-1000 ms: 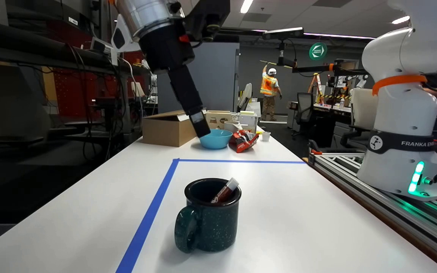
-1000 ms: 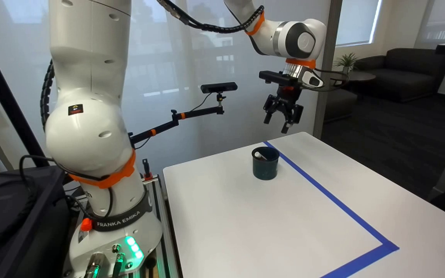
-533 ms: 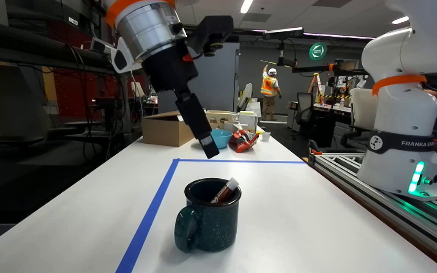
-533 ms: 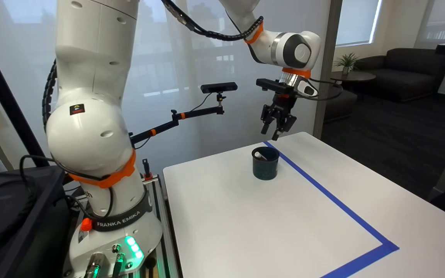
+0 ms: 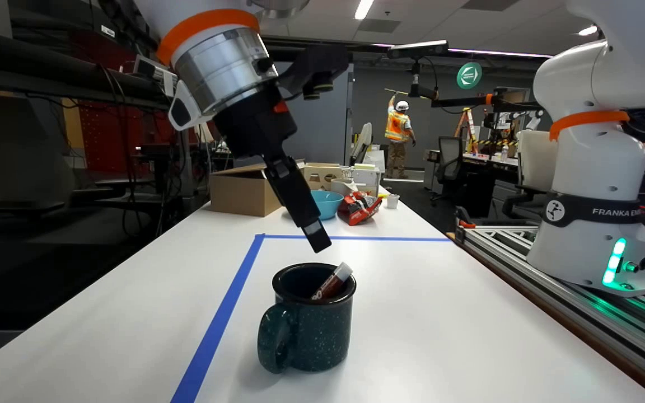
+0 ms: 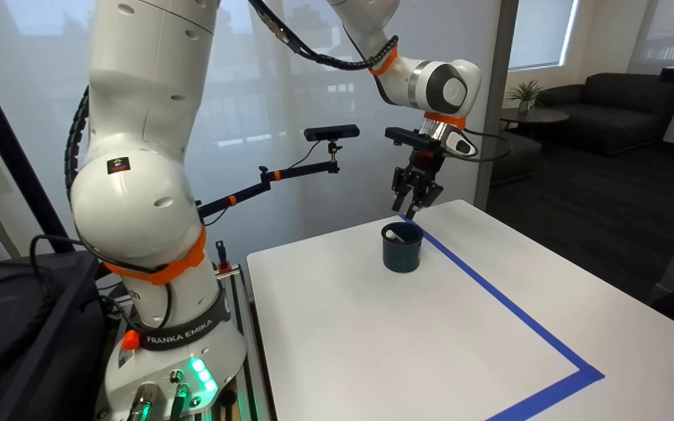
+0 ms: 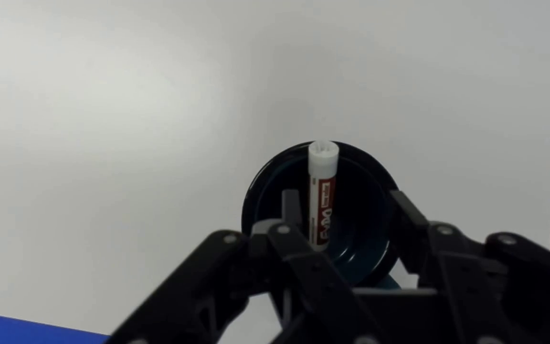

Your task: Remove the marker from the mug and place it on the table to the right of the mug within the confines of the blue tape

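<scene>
White table (image 6: 337, 327), blue tape (image 6: 501, 297) laid across it in straight lines. Robotiq gripper (image 7: 344, 198) hangs tilted near dark green speckled mug (image 5: 321, 333), higher than its rim, jaws about half open. Mug's sitting upright inside tape, close to one line. Expo marker (image 7: 322, 193) down in mug, leaning, white end poking up over rim.
</scene>
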`<state>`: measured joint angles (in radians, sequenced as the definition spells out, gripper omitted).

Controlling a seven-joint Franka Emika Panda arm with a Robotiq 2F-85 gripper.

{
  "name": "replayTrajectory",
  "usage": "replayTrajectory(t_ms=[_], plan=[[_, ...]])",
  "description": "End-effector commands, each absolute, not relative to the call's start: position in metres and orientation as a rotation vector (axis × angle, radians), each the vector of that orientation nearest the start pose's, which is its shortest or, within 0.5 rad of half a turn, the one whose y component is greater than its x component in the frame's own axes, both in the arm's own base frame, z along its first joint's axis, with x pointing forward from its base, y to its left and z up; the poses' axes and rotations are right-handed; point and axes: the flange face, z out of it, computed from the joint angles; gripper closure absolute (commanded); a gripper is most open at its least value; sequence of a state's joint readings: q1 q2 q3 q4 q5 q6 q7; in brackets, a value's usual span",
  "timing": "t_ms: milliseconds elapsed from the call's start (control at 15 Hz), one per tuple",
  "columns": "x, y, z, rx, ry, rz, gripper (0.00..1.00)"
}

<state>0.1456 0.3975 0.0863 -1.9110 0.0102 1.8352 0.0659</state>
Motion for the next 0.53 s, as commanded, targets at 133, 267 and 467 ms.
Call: replayTrajectory(t_ms=[133, 267, 467], plan=[[0.557, 0.125, 0.238, -3.08, -0.264, 0.747, 0.52], [0.557, 0.125, 0.229, -3.075, -0.276, 0.757, 0.49], [0.556, 0.128, 0.217, -3.072, -0.295, 0.781, 0.48]])
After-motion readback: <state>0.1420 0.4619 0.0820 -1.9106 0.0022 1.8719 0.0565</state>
